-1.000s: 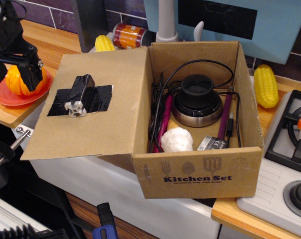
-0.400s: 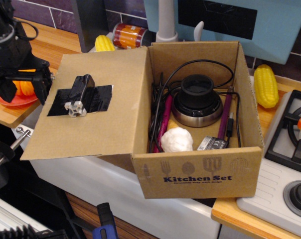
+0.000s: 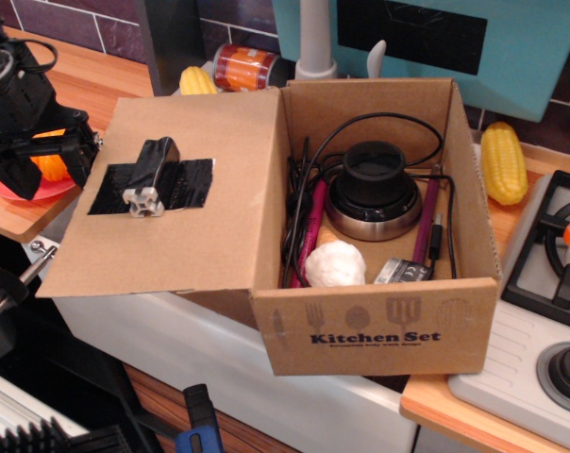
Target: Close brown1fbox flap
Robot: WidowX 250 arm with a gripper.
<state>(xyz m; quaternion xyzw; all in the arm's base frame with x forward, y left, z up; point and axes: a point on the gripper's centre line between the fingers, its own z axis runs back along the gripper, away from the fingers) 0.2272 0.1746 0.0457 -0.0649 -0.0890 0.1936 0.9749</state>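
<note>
The brown1fbox (image 3: 375, 332) stands open in the middle, its "Kitchen Set" print facing me. Inside are a black round device (image 3: 372, 189), a white ball (image 3: 334, 264), cables and pink pens. The flap (image 3: 186, 241) lies folded out flat to the left. Its upper face carries a black tape patch (image 3: 186, 184) and a small black-white block (image 3: 145, 193). My black gripper (image 3: 47, 165) hangs at the flap's left edge, just under it, with its fingers (image 3: 81, 159) apart and nothing between them.
A red plate (image 3: 11, 193) with an orange item sits behind the gripper on the wooden counter. A corn cob (image 3: 504, 160) lies right of the box, and a stove (image 3: 540, 311) is at the far right. A can (image 3: 245, 66) and a faucet (image 3: 313, 38) stand behind.
The gripper has come down and to the right from the far left, up to the flap's left edge. The flap has shifted very slightly.
</note>
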